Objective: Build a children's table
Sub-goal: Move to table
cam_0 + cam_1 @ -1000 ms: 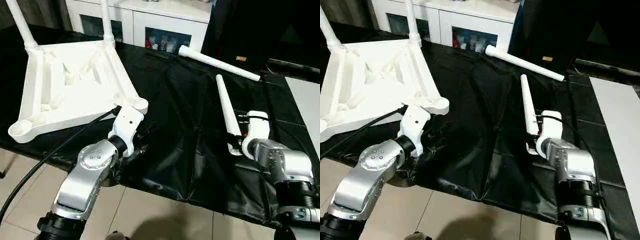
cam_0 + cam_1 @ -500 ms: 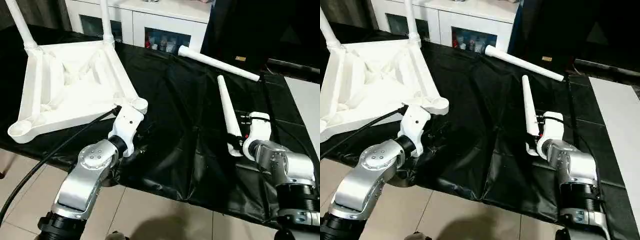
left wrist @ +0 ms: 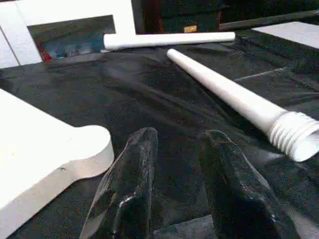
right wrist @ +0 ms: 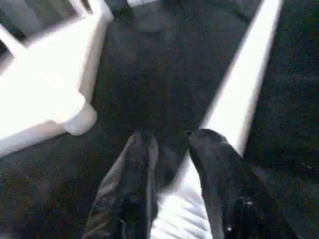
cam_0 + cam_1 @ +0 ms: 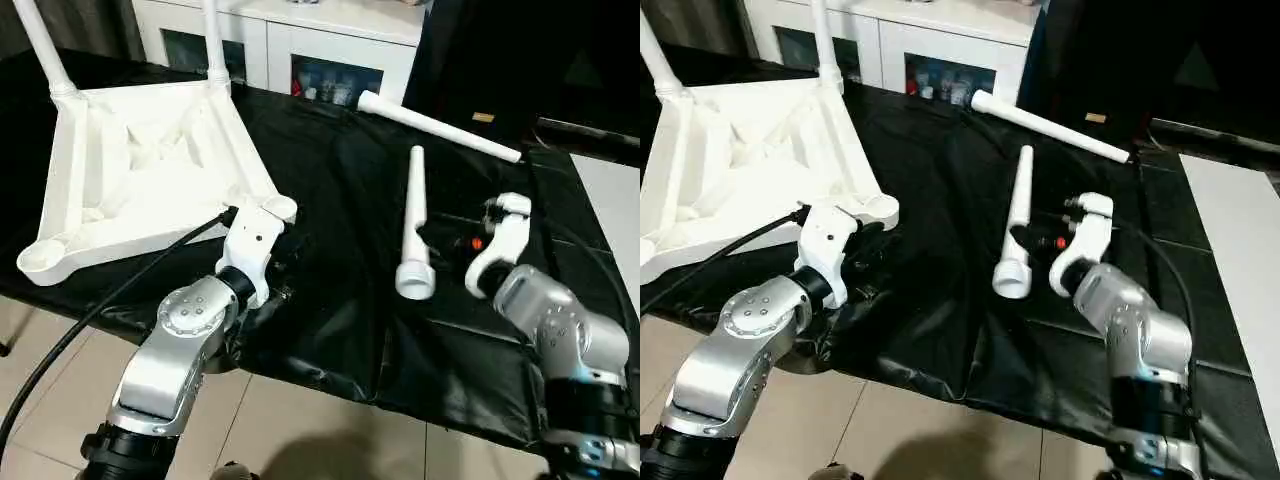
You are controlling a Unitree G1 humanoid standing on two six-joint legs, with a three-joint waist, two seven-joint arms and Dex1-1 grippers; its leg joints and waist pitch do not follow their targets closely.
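The white tabletop (image 5: 150, 170) lies upside down at the left, ribs up, with two legs standing in its far sockets. Its near right corner socket (image 5: 277, 208) is empty. My left gripper (image 3: 179, 137) is open with nothing between its fingers, just beside that corner (image 3: 75, 154). My right gripper (image 4: 172, 137) is shut on nothing beside a loose white leg (image 5: 414, 215) near its threaded thick end (image 5: 415, 279). The leg's thin tip points away from me. Another loose leg (image 5: 435, 125) lies at the back of the black cloth.
A black cloth (image 5: 330, 190) covers the work table, whose front edge runs just below my wrists. A white cabinet with dark glass doors (image 5: 300, 45) stands behind. A white board (image 5: 612, 200) lies at the far right. A black cable (image 5: 100, 310) trails along my left arm.
My right gripper has turned and swung the leg leftward and let it go, so its thick end now faces me and its tip points away. The left arm and the tabletop have not moved.
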